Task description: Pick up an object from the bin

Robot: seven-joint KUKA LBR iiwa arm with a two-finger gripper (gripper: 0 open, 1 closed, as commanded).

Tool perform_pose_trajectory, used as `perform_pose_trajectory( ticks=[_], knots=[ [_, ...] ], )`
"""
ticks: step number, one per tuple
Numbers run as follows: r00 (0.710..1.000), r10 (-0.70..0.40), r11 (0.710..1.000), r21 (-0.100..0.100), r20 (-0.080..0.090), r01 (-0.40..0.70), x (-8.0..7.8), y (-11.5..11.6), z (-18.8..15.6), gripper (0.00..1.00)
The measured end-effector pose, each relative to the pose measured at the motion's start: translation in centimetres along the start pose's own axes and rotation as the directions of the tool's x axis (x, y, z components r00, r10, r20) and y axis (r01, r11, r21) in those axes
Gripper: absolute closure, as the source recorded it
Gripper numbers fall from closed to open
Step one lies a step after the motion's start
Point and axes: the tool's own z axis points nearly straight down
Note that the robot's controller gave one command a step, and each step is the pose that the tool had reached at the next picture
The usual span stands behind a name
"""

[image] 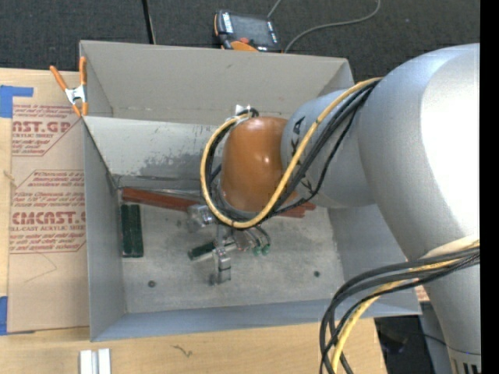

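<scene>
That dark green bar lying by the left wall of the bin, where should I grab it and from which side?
Take the dark green bar at mid-length, across its narrow width, coming straight down. It lies flat, alone, its long sides running along the bin's left wall; the gap there looks slim, so centre carefully.

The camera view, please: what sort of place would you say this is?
Probably a robotics lab or test cell: a cabled robot arm reaches into a grey metal bin holding a few loose things, such as a dark green block and a reddish stick.
</scene>
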Motion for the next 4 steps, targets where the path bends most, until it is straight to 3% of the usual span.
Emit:
perform_pose_trajectory(
  ticks=[1,2,3,4],
  knots=[
    [0.985,0.171,0.985,0.0,0.006,-0.171,0.5,0.2,-3.4,0.0],
    [0.962,0.274,0.962,0.0,0.004,-0.274,1.2,0.1,-3.3,0.0],
    [0.942,0.336,0.942,0.0,0.002,-0.336,1.0,0.5,-0.2,0.0],
    [0.942,0.336,0.942,-0.001,0.004,-0.336,1.0,0.5,-0.1,0.0]
  ],
)
